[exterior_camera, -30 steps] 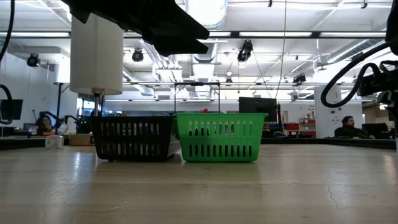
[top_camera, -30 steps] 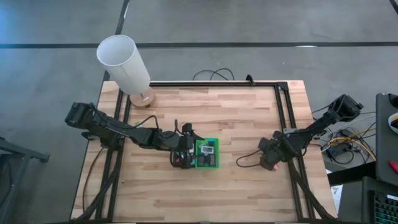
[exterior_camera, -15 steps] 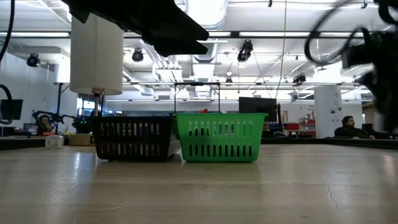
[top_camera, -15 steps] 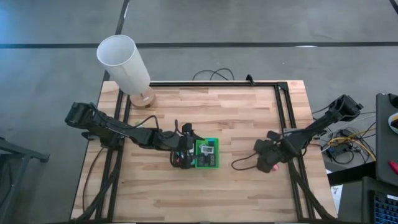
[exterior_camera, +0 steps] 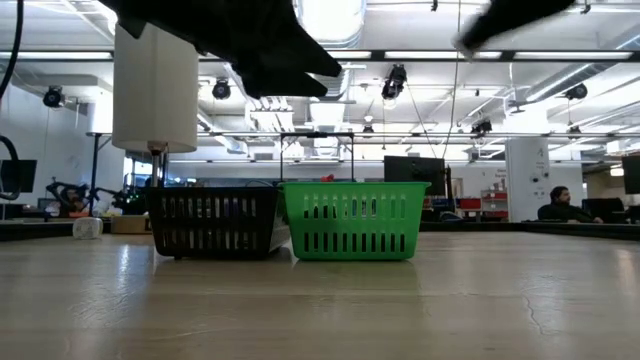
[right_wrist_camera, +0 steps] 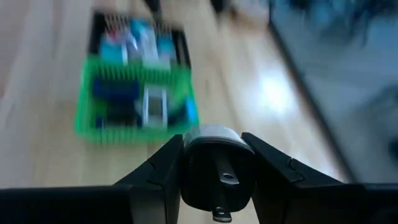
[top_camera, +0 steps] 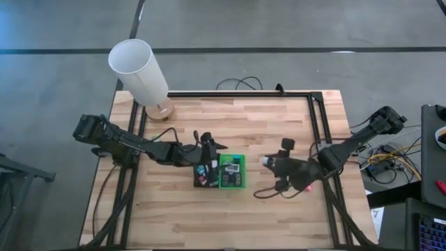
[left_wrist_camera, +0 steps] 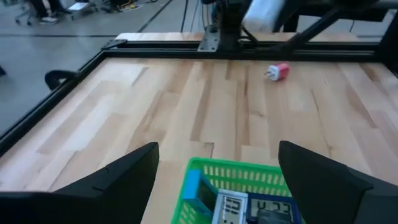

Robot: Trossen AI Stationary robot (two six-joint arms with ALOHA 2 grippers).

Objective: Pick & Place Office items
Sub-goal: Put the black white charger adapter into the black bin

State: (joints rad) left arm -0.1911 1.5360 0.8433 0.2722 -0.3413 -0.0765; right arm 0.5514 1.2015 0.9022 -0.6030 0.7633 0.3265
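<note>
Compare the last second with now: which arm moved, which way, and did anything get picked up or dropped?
The right pincer, shut on a black plug adapter, swung inward from the table's right edge toward the green tray. The left pincer drew back slightly from over the black tray. Trays and lamp stayed put.

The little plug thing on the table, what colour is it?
The little plug is pink with a white end, seen best in the left wrist view.

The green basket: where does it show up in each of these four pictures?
High view: green basket mid-table, beside the black basket.
Low view: centre, right of the black basket.
Left wrist view: bottom edge.
Right wrist view: upper left.
Shared landmark: the black basket, not in the left wrist view.
</note>
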